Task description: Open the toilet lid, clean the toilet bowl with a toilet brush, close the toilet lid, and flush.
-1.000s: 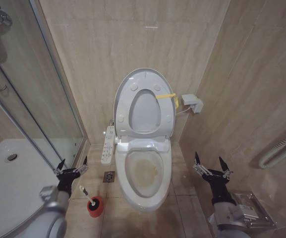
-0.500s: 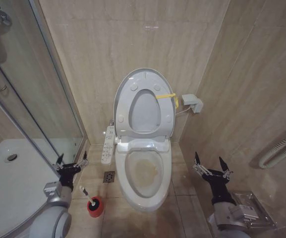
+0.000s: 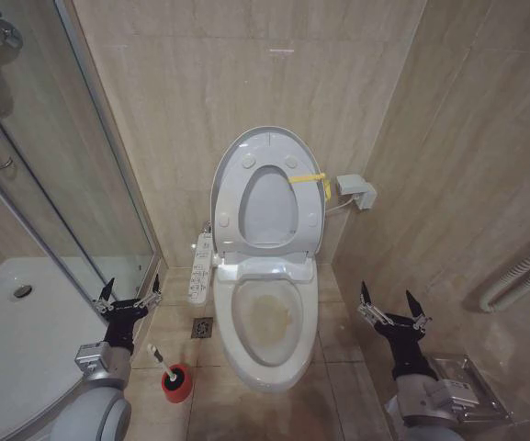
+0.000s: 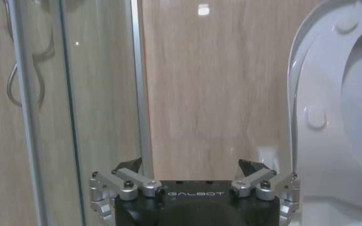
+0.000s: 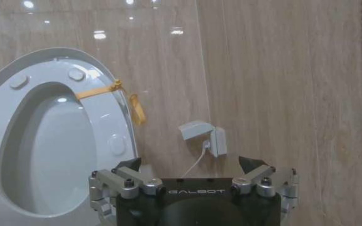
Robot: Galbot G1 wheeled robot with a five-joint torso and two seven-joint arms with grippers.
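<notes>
Left tool (image 3: 129,292), fingers apart and empty, has drifted away from the brush (image 3: 162,362) below it; lid (image 3: 269,191) up, scrubbing not begun.

The robot has two round grey arms. Each arm ends in a black gripper with thin, pointy black fingers. The left gripper (image 3: 130,291) and the right gripper (image 3: 389,299) look alike. Up close, shiny silver metal links with little round screws join the fingers to a black block with the white word GALBOT.
</notes>
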